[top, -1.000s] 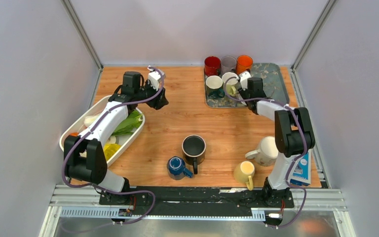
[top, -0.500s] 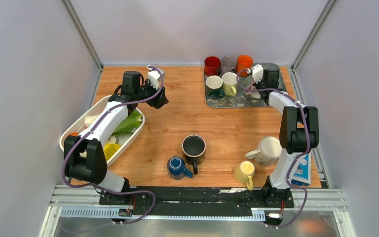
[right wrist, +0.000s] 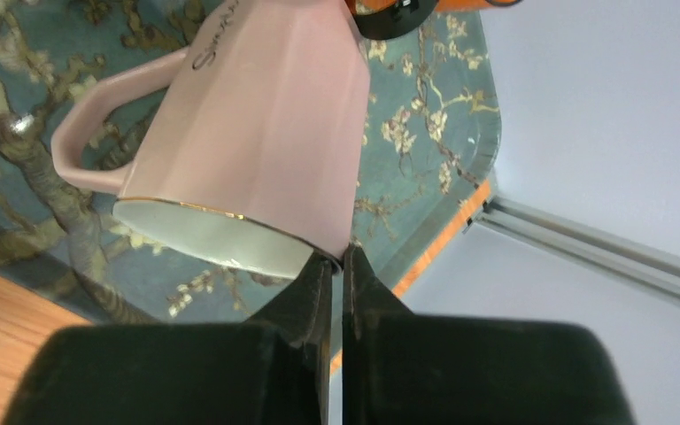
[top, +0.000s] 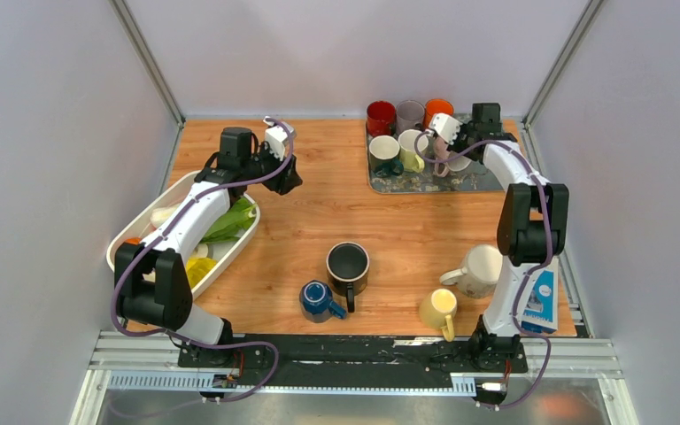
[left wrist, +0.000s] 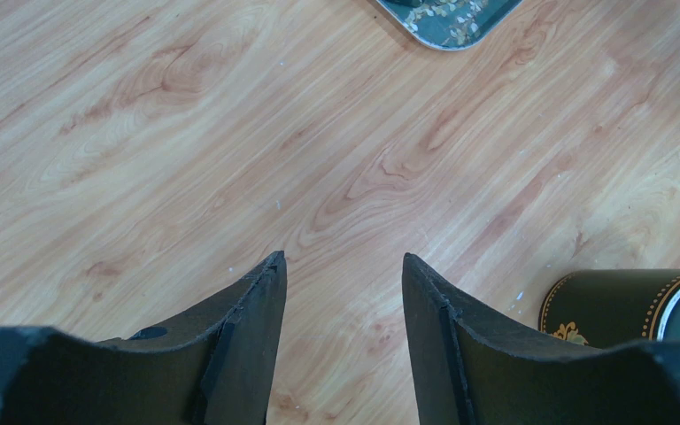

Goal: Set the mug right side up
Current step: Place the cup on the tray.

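Over the tray (right wrist: pixel 425 133) at the far right, the mug (right wrist: pixel 248 133) is held tilted with its mouth toward the gripper. It could be dropped or swung loose when turned, since only a thin edge of its rim is pinched, and the cups (top: pixel 407 133) crowded to its left could be struck. The right arm (top: pixel 518 212) is stretched far over the tray, wrist bent back to the left, with the right gripper (right wrist: pixel 336 261) closed tight on that rim. The left gripper (left wrist: pixel 343 266) is held partly open and empty above bare table (left wrist: pixel 142 133) just left of the centre.
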Robot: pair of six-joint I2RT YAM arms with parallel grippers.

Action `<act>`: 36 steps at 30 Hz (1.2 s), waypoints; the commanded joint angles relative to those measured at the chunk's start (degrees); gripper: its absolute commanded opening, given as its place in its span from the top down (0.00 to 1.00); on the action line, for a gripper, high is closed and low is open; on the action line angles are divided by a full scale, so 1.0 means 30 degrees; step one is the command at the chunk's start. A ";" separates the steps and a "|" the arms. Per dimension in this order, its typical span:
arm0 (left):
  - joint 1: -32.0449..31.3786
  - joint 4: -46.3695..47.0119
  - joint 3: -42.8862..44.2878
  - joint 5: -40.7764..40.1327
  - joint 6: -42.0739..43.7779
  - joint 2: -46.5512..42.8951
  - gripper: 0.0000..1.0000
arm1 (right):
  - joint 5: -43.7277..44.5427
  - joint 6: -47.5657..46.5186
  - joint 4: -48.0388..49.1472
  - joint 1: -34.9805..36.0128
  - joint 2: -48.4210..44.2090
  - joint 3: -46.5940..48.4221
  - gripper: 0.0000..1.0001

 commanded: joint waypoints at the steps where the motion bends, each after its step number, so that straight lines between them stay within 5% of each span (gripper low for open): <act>1: -0.0083 0.0374 0.0478 0.0091 -0.0119 -0.0301 0.42 | -0.0827 -0.2686 -0.2197 -0.0294 0.0171 0.2242 1.00; 11: -0.0163 0.0531 0.0415 0.0292 -0.0233 -0.0289 0.42 | -0.2315 -0.1450 -0.3468 -0.0415 0.0688 0.4048 1.00; 23: -0.0303 0.0348 0.0600 0.0487 -0.0122 -0.0365 0.42 | -0.4480 -0.6565 -0.8876 -0.0448 0.1284 0.7491 1.00; 36: -0.0431 0.0369 0.0434 0.0554 -0.0099 -0.0352 0.42 | -0.4876 -0.4859 -1.0041 -0.0123 0.2806 0.9756 1.00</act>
